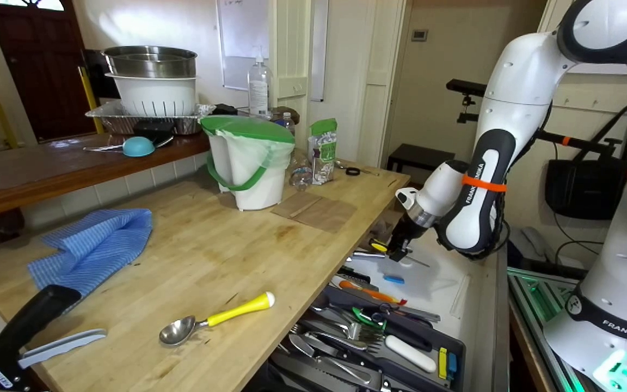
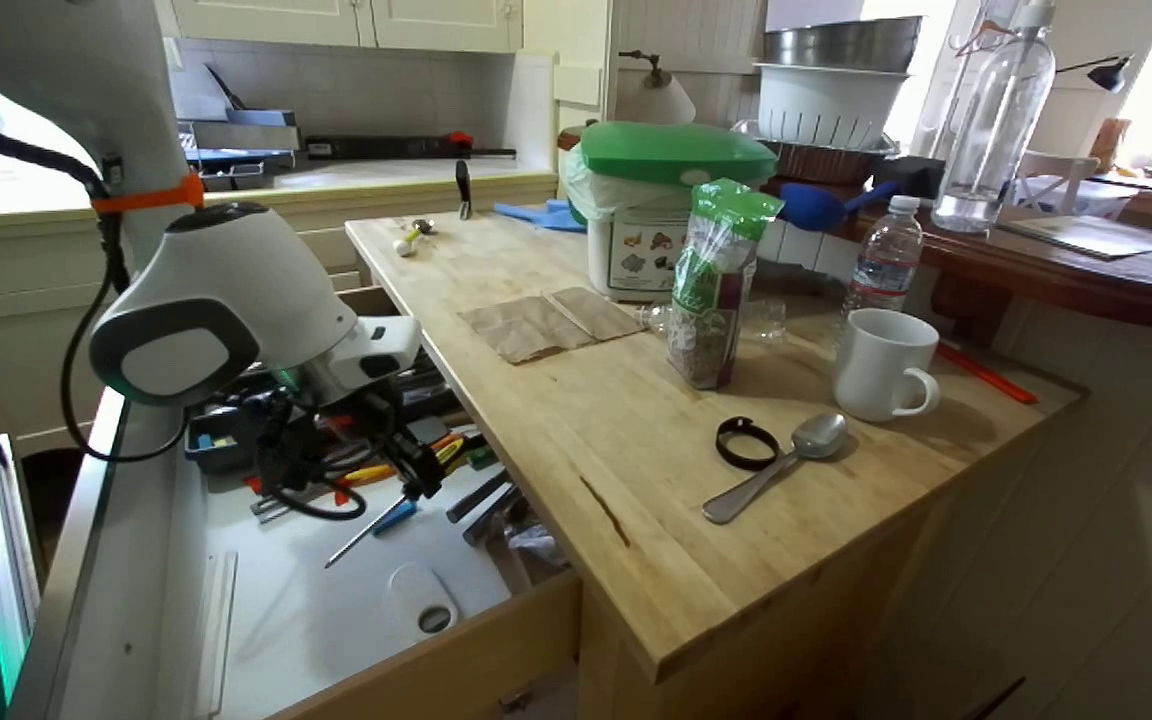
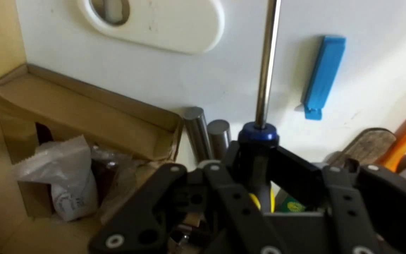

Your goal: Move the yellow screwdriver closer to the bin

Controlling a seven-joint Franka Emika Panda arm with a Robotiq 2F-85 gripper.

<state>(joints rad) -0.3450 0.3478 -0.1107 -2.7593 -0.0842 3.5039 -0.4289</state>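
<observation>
In an exterior view, right of centre, one hand [image 1: 398, 252] clamps one yellow screwdriver [image 1: 379, 246] above one drawer [image 1: 447, 265], long axis sloping down rightward; one bin [image 1: 266, 190] stands upper left of centre on one counter [image 1: 210, 261]. In an exterior view, left of centre, the steel shaft [image 2: 364, 533] points lower left. In the wrist view it runs near-vertical off the top edge: blue collar [image 3: 258, 133], dark-and-yellow handle [image 3: 260, 173]; two metal rods [image 3: 198, 134] at its left.

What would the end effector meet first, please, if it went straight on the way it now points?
Probably the drawer floor, or the metal rods close to that line: the end effector, gripping the yellow screwdriver, points down that way, though depth is unclear.
</observation>
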